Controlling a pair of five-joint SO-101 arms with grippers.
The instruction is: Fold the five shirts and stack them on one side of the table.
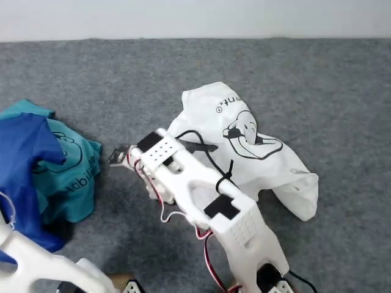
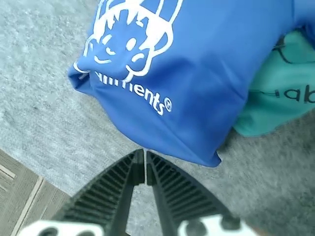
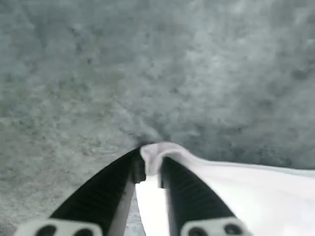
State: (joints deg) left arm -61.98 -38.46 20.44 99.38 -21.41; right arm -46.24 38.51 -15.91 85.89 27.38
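Note:
A white shirt (image 1: 244, 140) with a black cartoon print lies crumpled mid-table. My right gripper (image 3: 150, 172) is shut on a fold of that white shirt (image 3: 236, 196), low over the grey mat. In the high view the right arm crosses the shirt's near-left part, with the right gripper (image 1: 119, 155) to the left of the shirt's main bulk. At the left edge a blue shirt (image 1: 21, 177) lies on a teal shirt (image 1: 73, 171). My left gripper (image 2: 145, 164) is shut and holds nothing, just off the hem of the blue shirt (image 2: 197, 73), beside the teal shirt (image 2: 280, 93).
Grey felt-like mat (image 1: 317, 79) covers the table, bare at the back and right. The table's edge and wood-pattern floor (image 2: 19, 196) lie close behind the left gripper. The left arm (image 1: 30, 259) stands at the front-left corner.

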